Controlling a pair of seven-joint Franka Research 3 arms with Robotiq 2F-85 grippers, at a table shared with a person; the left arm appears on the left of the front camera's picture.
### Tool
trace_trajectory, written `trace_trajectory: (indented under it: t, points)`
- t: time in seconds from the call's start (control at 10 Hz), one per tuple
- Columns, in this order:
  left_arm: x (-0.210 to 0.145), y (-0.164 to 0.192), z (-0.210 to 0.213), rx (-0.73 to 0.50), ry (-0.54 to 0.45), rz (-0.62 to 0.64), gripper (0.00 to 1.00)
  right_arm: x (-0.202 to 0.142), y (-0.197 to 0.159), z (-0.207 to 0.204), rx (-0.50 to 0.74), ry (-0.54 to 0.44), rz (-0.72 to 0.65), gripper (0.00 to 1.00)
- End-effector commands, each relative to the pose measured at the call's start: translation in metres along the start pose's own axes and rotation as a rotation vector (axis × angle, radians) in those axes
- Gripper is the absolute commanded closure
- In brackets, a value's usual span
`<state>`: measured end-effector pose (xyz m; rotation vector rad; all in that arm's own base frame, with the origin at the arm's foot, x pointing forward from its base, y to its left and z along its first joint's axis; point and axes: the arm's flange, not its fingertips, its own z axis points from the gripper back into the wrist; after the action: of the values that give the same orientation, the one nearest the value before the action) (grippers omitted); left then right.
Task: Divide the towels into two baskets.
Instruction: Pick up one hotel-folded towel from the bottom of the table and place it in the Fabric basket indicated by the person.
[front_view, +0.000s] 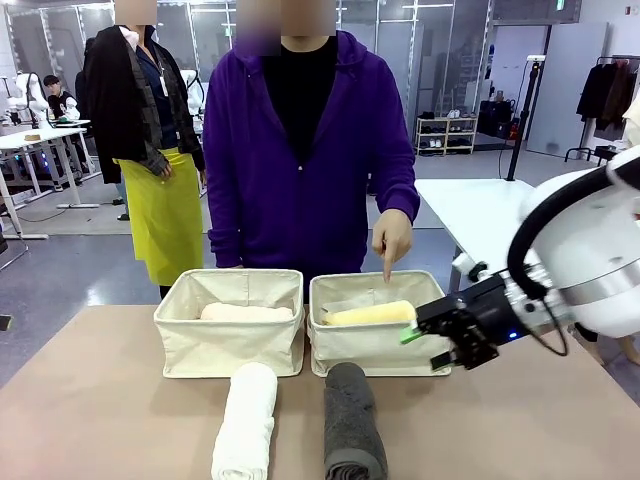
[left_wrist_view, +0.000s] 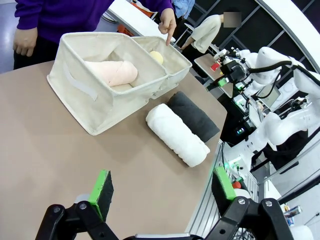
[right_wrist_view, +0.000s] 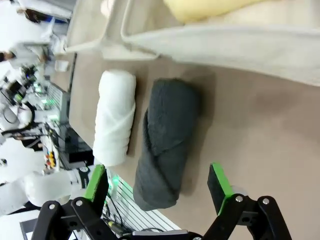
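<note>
My right claw (front_view: 425, 347) hangs wide open by the cream canvas basket (front_view: 360, 350) holding the pale yellow terry roll (front_view: 370, 314); dark grey roll (front_view: 353, 425) and white roll (front_view: 245, 420) wait on the desk (front_view: 100, 400) (one per basket, I reckon).

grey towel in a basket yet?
No, the dark grey towel lies on the table beside the white towel, in front of the baskets.
</note>
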<state>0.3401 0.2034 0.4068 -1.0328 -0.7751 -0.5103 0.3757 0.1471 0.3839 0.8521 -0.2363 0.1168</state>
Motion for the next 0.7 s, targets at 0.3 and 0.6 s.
trace_trajectory:
  t: [0.3, 0.6]
  points:
    - [0.000, -0.002, 0.002, 0.000, -0.006, -0.003, 0.00, -0.036, 0.017, -0.056, -0.177, 0.085, -0.005, 0.00]
    - [0.000, -0.002, 0.002, 0.000, -0.006, -0.003, 0.00, -0.039, 0.027, -0.085, -0.184, 0.125, 0.001, 0.00]
